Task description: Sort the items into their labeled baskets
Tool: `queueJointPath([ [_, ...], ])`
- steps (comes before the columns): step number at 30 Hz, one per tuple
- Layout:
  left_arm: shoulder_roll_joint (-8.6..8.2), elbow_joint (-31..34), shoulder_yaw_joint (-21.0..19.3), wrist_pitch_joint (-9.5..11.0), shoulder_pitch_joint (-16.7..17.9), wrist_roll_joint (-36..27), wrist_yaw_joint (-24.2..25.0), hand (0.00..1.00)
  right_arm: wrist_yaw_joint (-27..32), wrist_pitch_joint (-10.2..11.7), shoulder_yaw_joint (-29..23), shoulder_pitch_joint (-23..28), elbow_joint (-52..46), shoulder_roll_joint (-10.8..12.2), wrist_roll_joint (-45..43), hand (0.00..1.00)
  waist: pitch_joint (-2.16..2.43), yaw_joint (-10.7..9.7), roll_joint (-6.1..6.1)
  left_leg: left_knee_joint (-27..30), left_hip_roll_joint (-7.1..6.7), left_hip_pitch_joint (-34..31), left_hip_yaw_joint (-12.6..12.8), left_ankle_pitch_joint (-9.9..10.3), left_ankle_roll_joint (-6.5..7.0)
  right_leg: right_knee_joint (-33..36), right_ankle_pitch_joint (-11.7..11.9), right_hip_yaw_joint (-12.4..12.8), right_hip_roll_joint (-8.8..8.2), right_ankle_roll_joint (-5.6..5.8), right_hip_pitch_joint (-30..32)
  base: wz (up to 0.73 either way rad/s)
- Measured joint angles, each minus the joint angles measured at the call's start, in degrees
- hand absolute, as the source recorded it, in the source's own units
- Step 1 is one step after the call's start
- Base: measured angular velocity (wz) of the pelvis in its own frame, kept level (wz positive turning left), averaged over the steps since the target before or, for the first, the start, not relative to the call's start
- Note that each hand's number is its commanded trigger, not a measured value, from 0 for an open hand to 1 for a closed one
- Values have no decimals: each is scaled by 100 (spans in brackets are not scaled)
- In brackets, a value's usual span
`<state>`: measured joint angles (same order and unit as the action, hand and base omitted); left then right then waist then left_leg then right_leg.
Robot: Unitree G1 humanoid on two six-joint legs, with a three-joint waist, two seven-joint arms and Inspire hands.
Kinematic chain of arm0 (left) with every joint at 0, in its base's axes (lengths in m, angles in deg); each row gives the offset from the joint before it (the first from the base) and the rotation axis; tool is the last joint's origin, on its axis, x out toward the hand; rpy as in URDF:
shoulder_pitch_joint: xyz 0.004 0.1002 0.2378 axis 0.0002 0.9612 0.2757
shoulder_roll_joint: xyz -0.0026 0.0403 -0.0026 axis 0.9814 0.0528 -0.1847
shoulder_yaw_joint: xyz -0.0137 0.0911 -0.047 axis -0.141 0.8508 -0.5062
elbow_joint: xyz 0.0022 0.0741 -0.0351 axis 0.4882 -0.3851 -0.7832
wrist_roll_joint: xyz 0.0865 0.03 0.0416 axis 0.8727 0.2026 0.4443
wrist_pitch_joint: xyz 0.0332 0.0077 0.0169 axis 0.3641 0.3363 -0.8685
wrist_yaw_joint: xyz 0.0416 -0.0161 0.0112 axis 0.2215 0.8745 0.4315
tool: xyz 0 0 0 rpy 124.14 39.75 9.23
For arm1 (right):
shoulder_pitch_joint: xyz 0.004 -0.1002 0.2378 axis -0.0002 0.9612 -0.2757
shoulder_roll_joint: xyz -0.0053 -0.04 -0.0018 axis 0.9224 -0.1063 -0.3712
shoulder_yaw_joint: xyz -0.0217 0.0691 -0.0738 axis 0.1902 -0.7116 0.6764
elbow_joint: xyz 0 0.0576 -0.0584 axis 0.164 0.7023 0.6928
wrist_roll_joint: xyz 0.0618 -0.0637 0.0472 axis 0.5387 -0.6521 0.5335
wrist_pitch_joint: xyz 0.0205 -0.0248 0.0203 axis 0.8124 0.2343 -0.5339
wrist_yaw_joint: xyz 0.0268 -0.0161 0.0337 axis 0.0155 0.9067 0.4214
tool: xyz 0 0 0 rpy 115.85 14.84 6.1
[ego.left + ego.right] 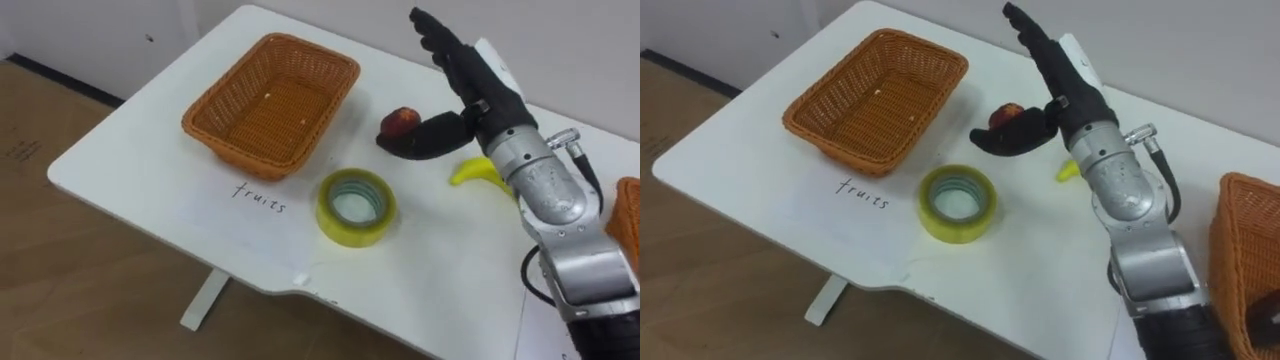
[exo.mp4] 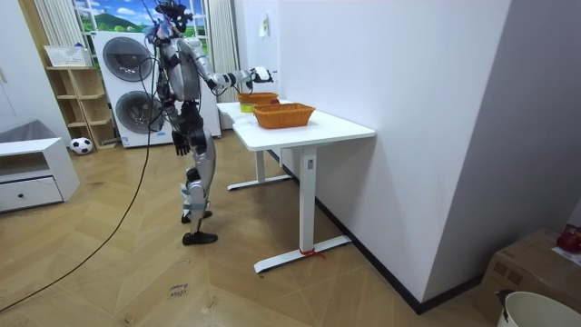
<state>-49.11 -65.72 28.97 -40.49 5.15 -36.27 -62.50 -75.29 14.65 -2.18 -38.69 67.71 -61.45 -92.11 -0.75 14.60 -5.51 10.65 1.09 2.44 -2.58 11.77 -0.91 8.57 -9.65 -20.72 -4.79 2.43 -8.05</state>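
Evidently the sorting had barely begun: the wicker fruit basket [image 1: 270, 110] at the far left of the white table [image 1: 150, 170] held no fruit, and a handwritten label lay on the tabletop just in front of it. The right hand [image 1: 480, 85] reached over the table's middle with its fingers [image 1: 435, 35] straight and close together, gripping nothing, the thumb lying just beside a small red fruit [image 1: 402, 120] that sat on the table. A banana [image 1: 470, 172] lay near it, partly hidden behind the wrist, and a roll of yellow tape [image 1: 355, 207] stood apart, nearer the front edge. A second wicker basket [image 1: 1245, 240] sat at the robot's right, its inside mostly out of view. The left hand [image 2: 181, 143] hung at the robot's side. Both fruits and the tape looked left to move.
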Motion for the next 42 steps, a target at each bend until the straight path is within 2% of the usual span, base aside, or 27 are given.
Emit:
queueJointPath([
  [1,-2,3,30,-21,-12,0,15,0,8,0,82,-2,60,3,87,0,-24,5,32,16,-4,-21,1,0,0,1,-1,-30,-7,2,12,0],
  [6,-10,-5,55,-95,-11,-1,82,0,7,-2,299,-25,338,119,149,0,-53,8,79,80,-7,-133,0,0,0,3,-6,-108,-13,9,85,0],
  [10,-19,-6,57,-132,7,-1,110,0,9,-2,313,-43,529,173,133,0,-51,18,114,114,-7,-178,2,0,0,4,-7,-210,-18,11,91,3],
  [14,-24,12,57,-220,37,3,136,0,37,-3,423,-128,679,249,-124,0,-41,35,136,123,-2,-192,38,0,0,5,-9,-221,-19,14,108,-3],
  [17,-24,78,56,-248,23,3,135,0,52,-3,440,-141,804,250,-339,0,-34,148,152,122,2,-230,70,0,0,5,-9,-225,-19,15,133,-4],
  [20,-26,114,59,-253,26,3,133,0,51,-4,442,-142,858,251,-371,0,-15,176,180,121,3,-247,70,0,0,5,-9,-262,-19,15,136,3],
  [22,-51,152,66,-277,36,3,124,0,53,-4,472,-144,874,251,-371,0,20,191,223,126,2,-240,76,-1,2,5,-9,-270,-22,15,137,0],
  [25,-83,271,72,-303,22,1,119,0,60,-5,608,-152,1008,251,-474,0,35,190,251,142,0,-217,76,-2,2,5,-9,-270,-23,15,124,0],
  [29,-123,285,74,-301,-48,-2,113,0,51,-89,689,-152,1082,256,-564,0,34,183,248,139,0,-219,76,-3,2,5,-10,-277,-25,16,122,0],
  [42,-125,282,165,-295,-58,-9,132,0,52,-90,687,-152,1080,259,-803,0,10,159,171,128,1,-229,79,-3,2,5,-10,-283,-25,16,133,0],
])
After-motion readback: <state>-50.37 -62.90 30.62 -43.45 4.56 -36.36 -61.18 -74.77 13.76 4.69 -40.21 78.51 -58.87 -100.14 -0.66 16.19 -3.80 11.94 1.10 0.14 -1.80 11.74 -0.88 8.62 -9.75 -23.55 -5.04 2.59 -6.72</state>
